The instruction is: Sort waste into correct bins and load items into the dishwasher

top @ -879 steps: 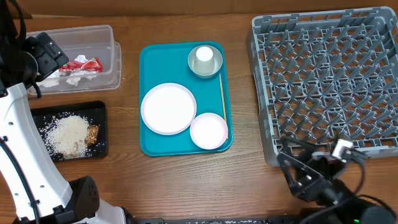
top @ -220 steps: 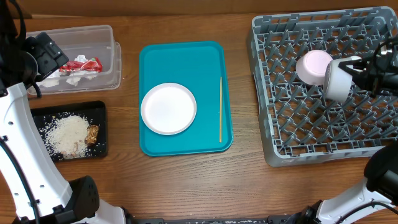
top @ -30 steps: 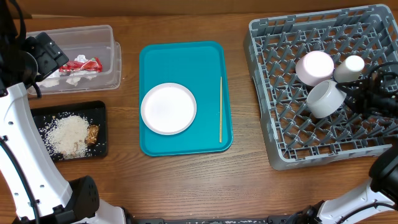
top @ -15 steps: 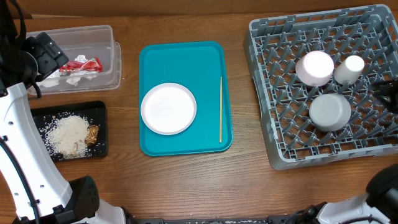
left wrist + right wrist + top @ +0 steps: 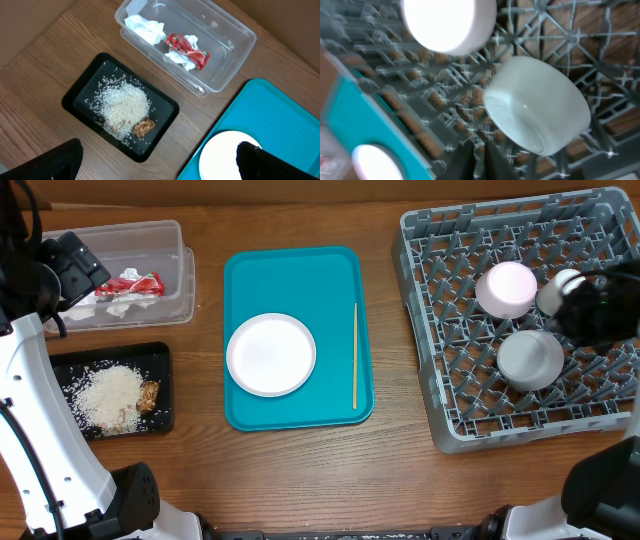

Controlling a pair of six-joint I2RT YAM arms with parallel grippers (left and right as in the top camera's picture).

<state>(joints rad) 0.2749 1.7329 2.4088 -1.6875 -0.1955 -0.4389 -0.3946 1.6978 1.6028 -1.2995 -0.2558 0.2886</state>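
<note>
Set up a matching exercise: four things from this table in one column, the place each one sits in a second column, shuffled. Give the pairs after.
Things
1. grey bowl
2. large white plate
3. red-and-white wrapper
4. rice crumbs

Places
a. in the black tray
b. on the teal tray
c. upside down in the dish rack
d. in the clear tub

Pairs: 1-c, 2-b, 3-d, 4-a
</note>
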